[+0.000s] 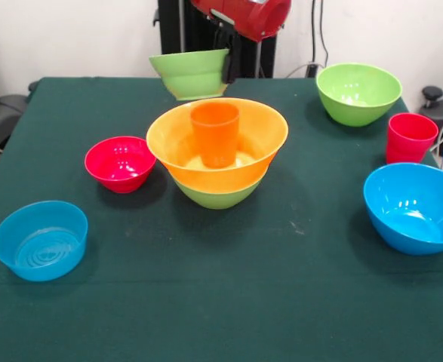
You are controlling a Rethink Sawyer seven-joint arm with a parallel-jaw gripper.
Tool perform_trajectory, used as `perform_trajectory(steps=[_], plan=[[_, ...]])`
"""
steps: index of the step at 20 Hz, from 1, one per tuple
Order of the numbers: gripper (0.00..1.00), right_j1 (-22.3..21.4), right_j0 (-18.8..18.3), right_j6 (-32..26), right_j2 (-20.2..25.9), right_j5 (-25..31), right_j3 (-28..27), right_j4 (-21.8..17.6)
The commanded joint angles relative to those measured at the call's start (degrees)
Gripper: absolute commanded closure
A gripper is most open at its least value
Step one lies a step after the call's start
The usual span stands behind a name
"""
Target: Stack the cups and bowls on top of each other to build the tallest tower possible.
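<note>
While aloft, small green bowl [189,73] in tool [228,66] (seemingly clamped), above orange cup [215,133].

Glossy red rounded arm [245,15] shell with a pale strip along its lower edge; black gripper [228,66] beneath; black pedestal [179,34] behind.

Orange cup [215,133] in nested bowls [216,143]

A robot lab is showing here: a green-clothed table [206,302] sitting against a bare white wall [70,38], cables [323,38] hanging behind.
</note>
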Motion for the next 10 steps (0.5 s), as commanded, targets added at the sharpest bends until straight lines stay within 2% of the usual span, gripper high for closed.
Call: perform_trajectory(steps=[1,5,7,10], plan=[[1.00,0.59,-2.43,-13.60,5.94,10.00,-2.44,-7.66],[1.00,3.67,-2.35,-10.12,7.94,7.27,-3.31,-6.39],[1.00,4.39,-2.88,-9.18,9.30,10.11,-3.48,-4.95],[1.00,5.71,-3.37,-9.33,10.49,13.60,-6.24,-4.84]])
